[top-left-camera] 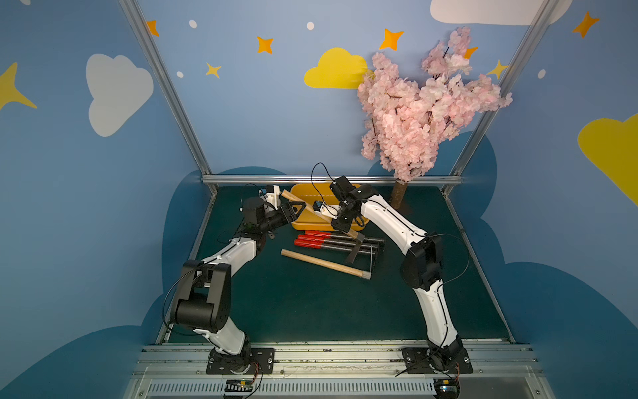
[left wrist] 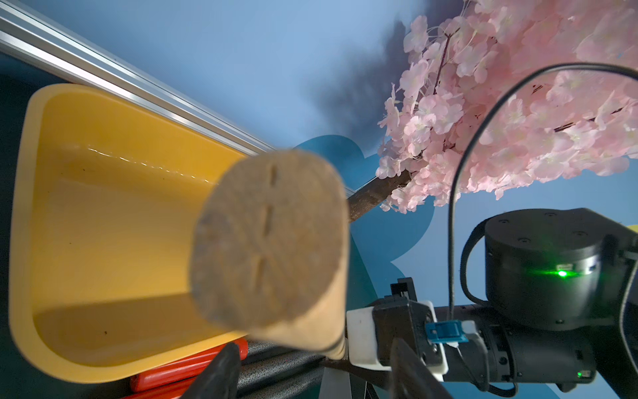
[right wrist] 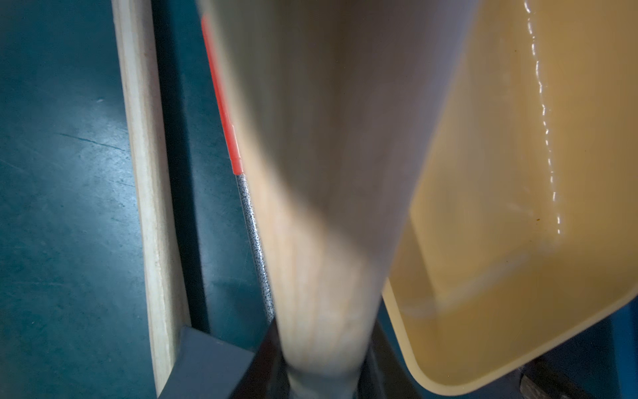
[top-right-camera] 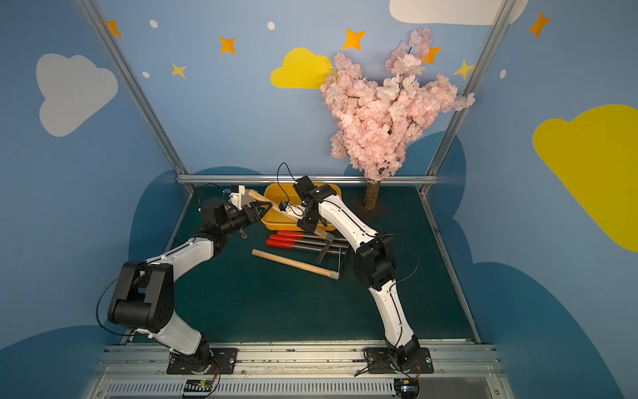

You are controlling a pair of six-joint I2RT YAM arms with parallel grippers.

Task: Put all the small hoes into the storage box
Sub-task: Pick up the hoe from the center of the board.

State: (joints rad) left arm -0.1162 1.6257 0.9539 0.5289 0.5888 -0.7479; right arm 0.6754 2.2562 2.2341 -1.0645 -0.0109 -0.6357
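Small hoe (top-left-camera: 289, 198): stowage entry. Step in hand: tool carried over the box, not yet inside it.

1. Tabletop (top-left-camera: 310, 311): dark green. Box at 12 o'clock, loose tools at centre.
2. Storage box (top-left-camera: 312, 228): yellow-orange tub. Nothing lies in the part seen from the wrists.
3. Small hoe: wooden handle slanting over the box from 10 o'clock to 4 o'clock. The butt overhangs the 10 o'clock corner. The metal head sits past the near rim, above the red-handled tools (top-left-camera: 312, 239). Contact with the rim cannot be told.
4. Spare wooden-handled tool (top-left-camera: 324, 264) and three red-handled tools: on the tabletop just at 6 o'clock of the box.
5. Right claw (top-left-camera: 340, 226): pinching the hoe's handle toward the head end.
6. Left claw (top-left-camera: 302, 207): fingers spread either side of the handle near the butt, with no pinch seen.

Next move, as judged: the handle looks longer than the tub. The head should swing inward and drop first, with the handle left leaning on the rim. The right claw lets go only once the tool is supported, and the left steadies the butt or backs clear.
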